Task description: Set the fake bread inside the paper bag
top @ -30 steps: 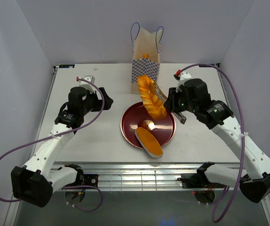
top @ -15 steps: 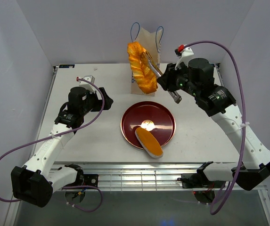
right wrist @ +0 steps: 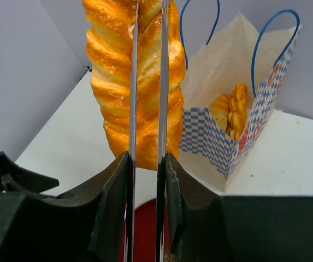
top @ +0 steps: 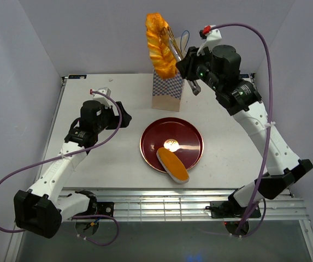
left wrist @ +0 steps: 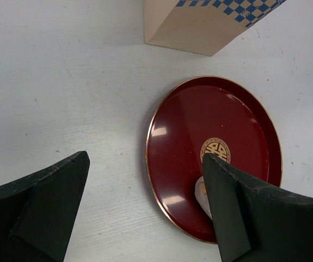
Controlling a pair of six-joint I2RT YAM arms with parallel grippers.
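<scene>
My right gripper is shut on thin metal tongs, and the tongs pinch the long braided loaf of fake bread. The loaf hangs upright, high above and just left of the paper bag. In the right wrist view the tongs clamp the loaf left of the open bag, which holds bread pieces. An oval roll lies on the near rim of the dark red plate. My left gripper is open and empty, left of the plate.
The bag's base stands just behind the plate. White walls enclose the table on the left, right and back. A metal rack runs along the near edge.
My right arm has lifted the braided loaf in the tongs from over the plate up and back, to above the bag's mouth. The left arm has not moved.
</scene>
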